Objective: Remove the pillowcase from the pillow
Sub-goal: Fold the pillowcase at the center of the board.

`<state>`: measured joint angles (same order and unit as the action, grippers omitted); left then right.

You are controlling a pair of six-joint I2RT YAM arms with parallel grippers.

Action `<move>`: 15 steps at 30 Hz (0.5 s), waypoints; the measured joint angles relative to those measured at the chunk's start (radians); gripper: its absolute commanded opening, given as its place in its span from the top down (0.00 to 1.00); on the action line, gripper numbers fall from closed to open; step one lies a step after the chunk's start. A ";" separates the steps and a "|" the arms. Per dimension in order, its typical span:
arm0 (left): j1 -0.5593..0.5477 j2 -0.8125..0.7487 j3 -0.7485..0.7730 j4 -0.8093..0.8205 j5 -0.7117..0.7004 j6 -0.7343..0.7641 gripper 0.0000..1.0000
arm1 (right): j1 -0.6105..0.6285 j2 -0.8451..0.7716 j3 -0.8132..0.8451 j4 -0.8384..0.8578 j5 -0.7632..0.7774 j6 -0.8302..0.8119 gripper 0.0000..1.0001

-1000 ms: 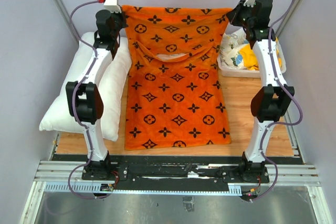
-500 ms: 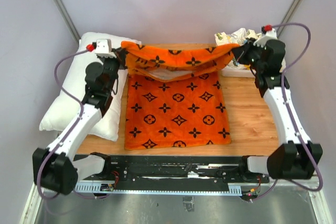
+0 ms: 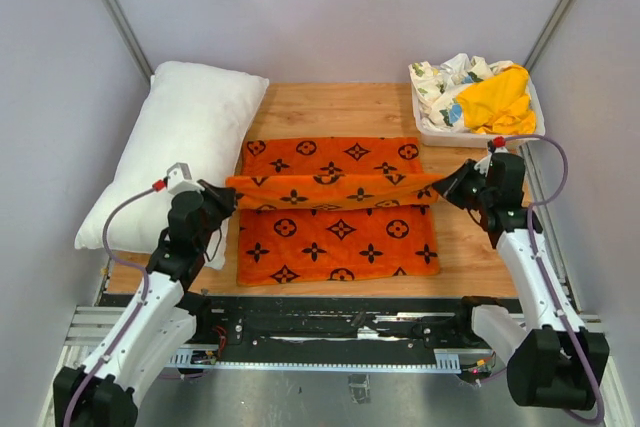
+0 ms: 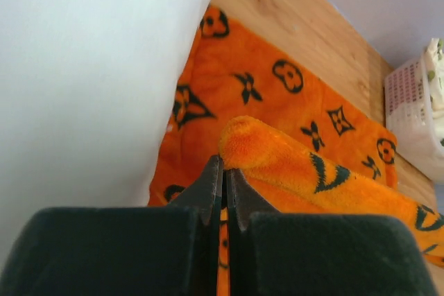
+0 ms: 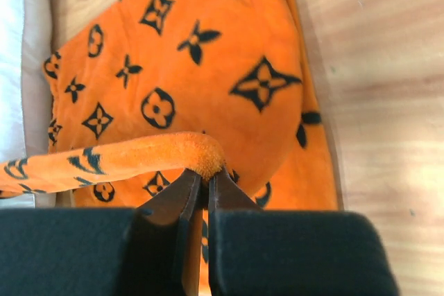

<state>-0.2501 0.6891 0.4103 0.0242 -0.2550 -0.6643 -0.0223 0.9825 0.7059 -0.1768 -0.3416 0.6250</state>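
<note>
The orange pillowcase [image 3: 335, 232] with black motifs lies on the wooden table, folding over itself. Its raised edge [image 3: 330, 190] stretches between both grippers, a little above the lower layer. My left gripper [image 3: 226, 195] is shut on the left corner of that edge [image 4: 239, 136]. My right gripper [image 3: 444, 188] is shut on the right corner [image 5: 201, 154]. The white pillow [image 3: 180, 142] lies bare on the left side of the table, outside the pillowcase, and fills the left of the left wrist view [image 4: 83, 74].
A white basket [image 3: 432, 132] at the back right holds a yellow cloth [image 3: 495, 102] and a floral-print cloth [image 3: 445, 77]. Bare wood [image 3: 480, 257] shows right of the pillowcase. Frame posts stand at the back corners.
Both grippers have come down and toward the near edge with the pillowcase's top edge, from high at the back to low over the middle. The cover now folds over itself.
</note>
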 measured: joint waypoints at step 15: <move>0.000 -0.078 0.186 -0.349 0.094 -0.130 1.00 | -0.055 -0.048 0.171 -0.220 -0.058 -0.032 0.99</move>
<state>-0.2504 0.6113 0.5961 -0.3252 -0.1608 -0.7944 -0.0772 0.9344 0.8764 -0.3973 -0.3992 0.5930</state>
